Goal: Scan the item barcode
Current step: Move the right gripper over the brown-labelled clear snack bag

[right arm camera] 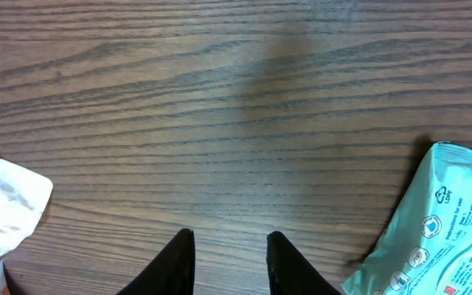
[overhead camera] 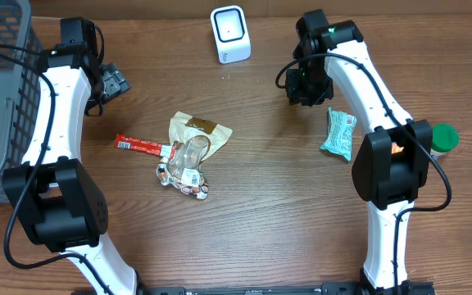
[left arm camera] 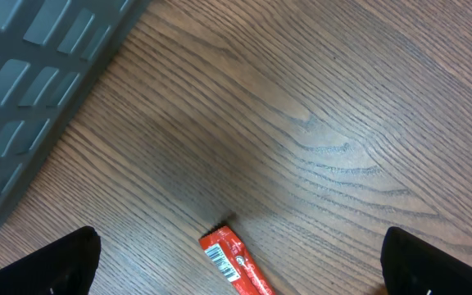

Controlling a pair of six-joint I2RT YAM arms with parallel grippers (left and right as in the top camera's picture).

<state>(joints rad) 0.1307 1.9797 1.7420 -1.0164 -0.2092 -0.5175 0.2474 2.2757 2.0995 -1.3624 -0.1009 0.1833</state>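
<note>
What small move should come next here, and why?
Probably move the right gripper over to the teal packet. The left gripper's jaws stand wide open and empty, and in the wrist view the red bar's barcoded end lies untouched between them. The right gripper looks the better candidate: its jaws are narrower, hold nothing, and sit off to one side of the teal packet.

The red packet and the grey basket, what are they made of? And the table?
The red packet looks like thin glossy plastic film, printed with a barcode. The grey basket looks like hard matte plastic, moulded as a grid of holes. The table shows brown wood grain; real wood or printed laminate, I cannot tell.
</note>
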